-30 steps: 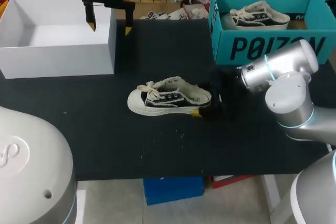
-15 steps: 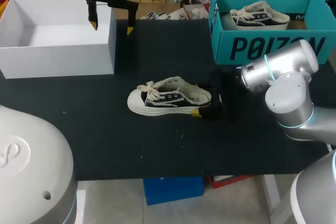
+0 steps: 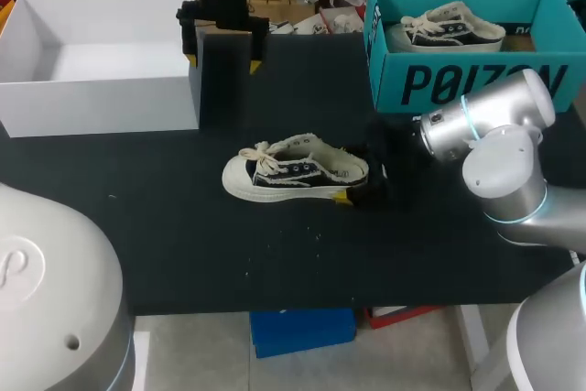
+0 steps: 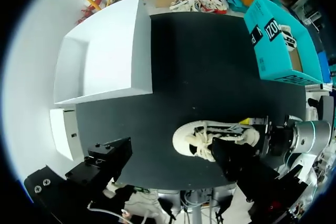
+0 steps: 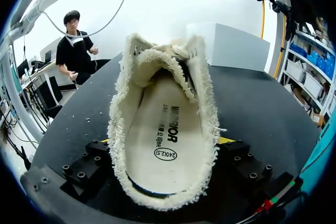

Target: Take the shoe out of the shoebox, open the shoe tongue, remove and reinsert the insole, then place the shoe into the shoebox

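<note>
A cream and black sneaker (image 3: 295,174) lies on its sole mid-table, toe pointing left. My right gripper (image 3: 359,188) is at its heel. In the right wrist view the heel (image 5: 163,129) fills the gap between the fingers, both touching its frayed sides, and the insole (image 5: 160,145) lies flat inside. My left gripper (image 3: 224,57) hangs open and empty, high over the back of the table, just right of the white box (image 3: 101,66). From the left wrist view the sneaker (image 4: 212,137) lies far below. The teal shoebox (image 3: 476,80) stands at the back right.
A second sneaker (image 3: 449,29) lies inside the teal shoebox. The white box is open-topped and empty at the back left. Black tabletop (image 3: 275,263) stretches in front of the sneaker to the near edge.
My left gripper has moved right and nearer, from above the white box's right wall to beside it. The sneaker and my right arm have stayed put.
</note>
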